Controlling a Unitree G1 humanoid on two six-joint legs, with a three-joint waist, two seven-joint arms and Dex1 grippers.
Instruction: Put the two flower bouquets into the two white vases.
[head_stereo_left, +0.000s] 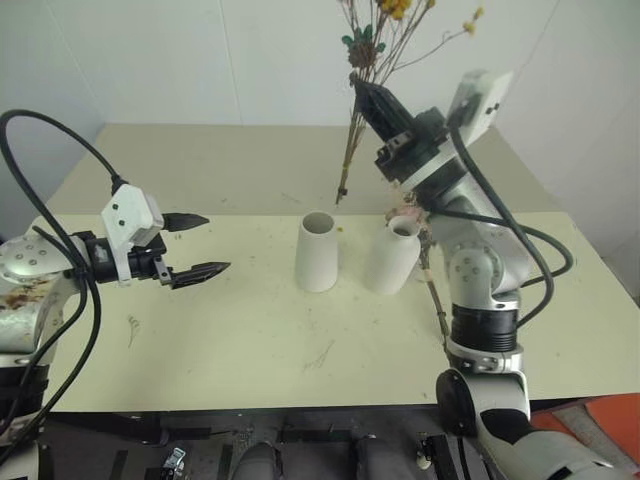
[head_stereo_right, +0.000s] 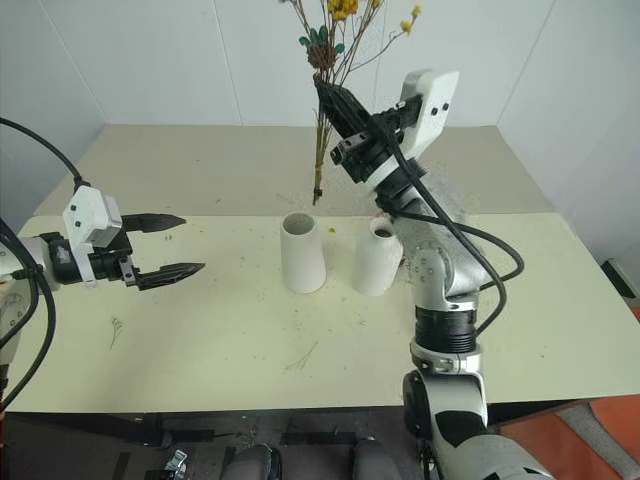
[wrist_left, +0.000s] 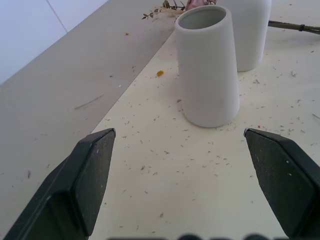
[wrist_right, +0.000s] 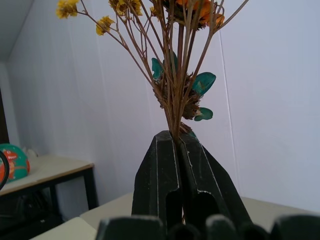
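Observation:
My right gripper (head_stereo_left: 362, 88) is raised above the table and shut on the thin brown stems of the yellow-orange bouquet (wrist_right: 176, 75). The blossoms (head_stereo_left: 396, 8) point up and the stem ends (head_stereo_left: 343, 185) hang behind the vases. The straight tapered white vase (head_stereo_left: 318, 252) and the rounder white vase (head_stereo_left: 392, 258) stand side by side mid-table. The pink rose bouquet lies behind the rounder vase, mostly hidden; a pink bloom (wrist_left: 195, 3) and its stem (head_stereo_left: 434, 295) show. My left gripper (head_stereo_left: 217, 242) hovers open and empty to the left of the tapered vase (wrist_left: 207, 70).
Dried flower specks litter the cream table (head_stereo_left: 250, 350). A beige table (head_stereo_left: 220, 165) adjoins it at the back, against a white wall. The front table edge (head_stereo_left: 250, 408) runs below the vases. An orange object (head_stereo_left: 605, 425) sits beyond the near right corner.

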